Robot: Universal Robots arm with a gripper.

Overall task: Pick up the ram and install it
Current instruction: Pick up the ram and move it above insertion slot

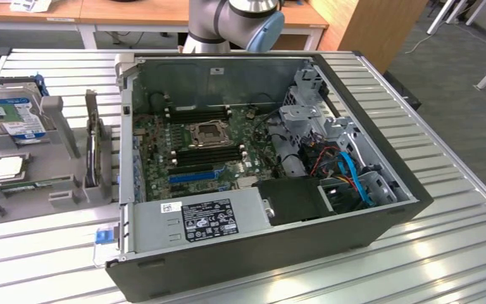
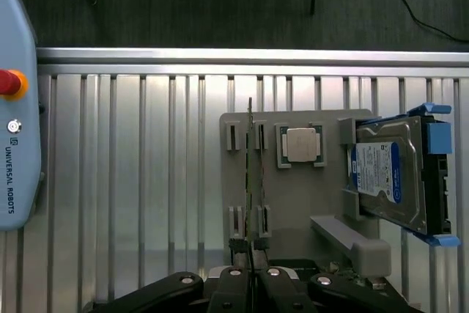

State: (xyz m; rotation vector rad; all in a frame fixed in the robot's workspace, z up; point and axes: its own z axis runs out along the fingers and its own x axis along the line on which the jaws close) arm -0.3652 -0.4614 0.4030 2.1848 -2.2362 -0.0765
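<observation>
Wrist view: gripper (image 2: 249, 284) looks straight down on a slatted metal table (image 2: 146, 181). Jaws pinched nearly together on the ram (image 2: 249, 119), seen edge-on as a thin dark line running out from between the fingers. Ram hangs over a grey fixture tray (image 2: 293, 203), lined up between its slotted posts.

On the tray: a processor (image 2: 300, 144) just beside the slots, and past it a hard drive (image 2: 385, 174) in a blue carrier. Pale blue teach pendant (image 2: 18, 108) with a red button lies near the table edge, well apart from the tray.

Exterior view: arm (image 1: 235, 19) rises behind the open computer case (image 1: 378, 215). Motherboard (image 1: 200, 145) exposed inside, power supply (image 1: 200, 218) at the near end. Tray sits on the exterior view's left of the case. An expansion card (image 1: 97, 149) stands upright on it, and a second green stick (image 1: 36, 185) rests low in it.
</observation>
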